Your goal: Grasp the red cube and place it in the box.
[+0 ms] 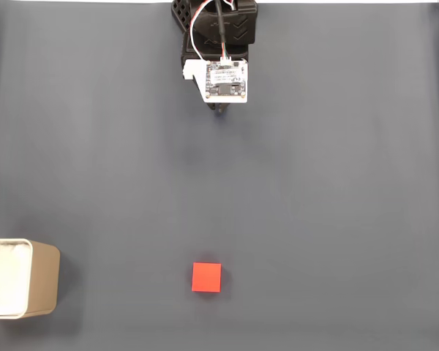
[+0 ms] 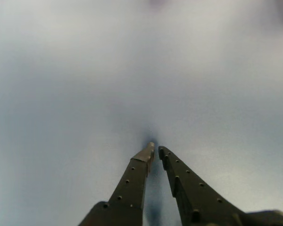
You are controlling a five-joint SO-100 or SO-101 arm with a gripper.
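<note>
We look down on a flat dark grey-blue table [image 1: 336,183] that fills the fixed view, with a thin bright strip along its top edge. At the top centre of that view sits the arm [image 1: 219,29], black, with red and white wires looping over it and a small white circuit board [image 1: 225,79] mounted on the wrist. Just below the board a dark tip pokes out, which we take to be the gripper [image 1: 220,110], pointing down close to the table surface. In the wrist view the gripper [image 2: 155,149] rises from the bottom edge as two dark, tapering fingers [image 2: 132,183] dotted with small holes; their tips almost meet, with a narrow slit between them that widens toward the base, and nothing is between them, so we read the jaws as closed on nothing. The surface beyond them is blurred to a pale grey haze, and we see a small dark smudge right at the tips that may be their shadow, though the focus is too soft to be sure. The red cube [image 1: 206,277] lies flat on the table in the lower middle of the fixed view, well apart from the gripper and roughly in line below it. The box [image 1: 40,281] stands at the lower left edge of the same view, partly cut off by the frame, tan-walled with a white inside, well apart from the cube.
</note>
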